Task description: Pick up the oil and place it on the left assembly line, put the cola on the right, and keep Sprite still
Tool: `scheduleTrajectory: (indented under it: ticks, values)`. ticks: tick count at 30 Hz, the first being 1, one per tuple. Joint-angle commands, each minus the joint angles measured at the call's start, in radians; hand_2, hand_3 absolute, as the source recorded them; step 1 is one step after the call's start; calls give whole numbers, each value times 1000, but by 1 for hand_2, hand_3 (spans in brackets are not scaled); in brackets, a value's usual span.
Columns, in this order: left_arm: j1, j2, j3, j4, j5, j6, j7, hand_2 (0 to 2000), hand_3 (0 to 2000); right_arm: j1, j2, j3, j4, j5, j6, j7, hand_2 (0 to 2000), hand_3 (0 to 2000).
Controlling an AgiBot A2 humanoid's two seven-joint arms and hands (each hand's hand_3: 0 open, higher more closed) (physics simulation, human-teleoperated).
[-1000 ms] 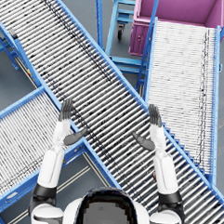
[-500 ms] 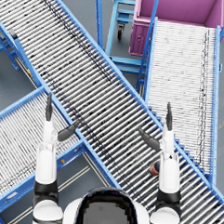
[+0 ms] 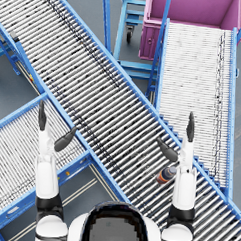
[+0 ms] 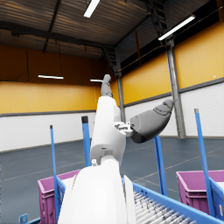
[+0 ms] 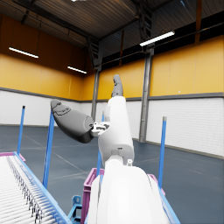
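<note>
While the left robot hand [image 3: 49,134] and right robot hand [image 3: 182,145] point upward, fingers apart and empty, the right forearm, if lowered, could knock the bottle [image 3: 165,175] beside it.

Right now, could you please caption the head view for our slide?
Left hand and right hand hover open, the left above the left conveyor, the right above the diagonal roller conveyor's right edge, a small bottle beside the right forearm.

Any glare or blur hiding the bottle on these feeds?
Head view: even light, no glare; the bottle is small and soft, label unreadable, at the right arm's edge. Both wrist views: tilted up at bright ceiling lights, no bottle in frame.
</note>
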Motion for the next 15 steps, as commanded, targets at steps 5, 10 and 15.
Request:
scheduleTrajectory:
  ticks: [5,10,15]
  values:
    - [-5,4,-4,-5,0,0,0,0,0,8,-4,-16,-3,0,0,0,0,0]
    - [-8,7,-1,-7,0,0,0,0,0,14,-8,-18,-2,0,0,0,0,0]
    - [13,8,14,-11,0,0,0,0,0,1,-13,-15,1,0,0,0,0,0]
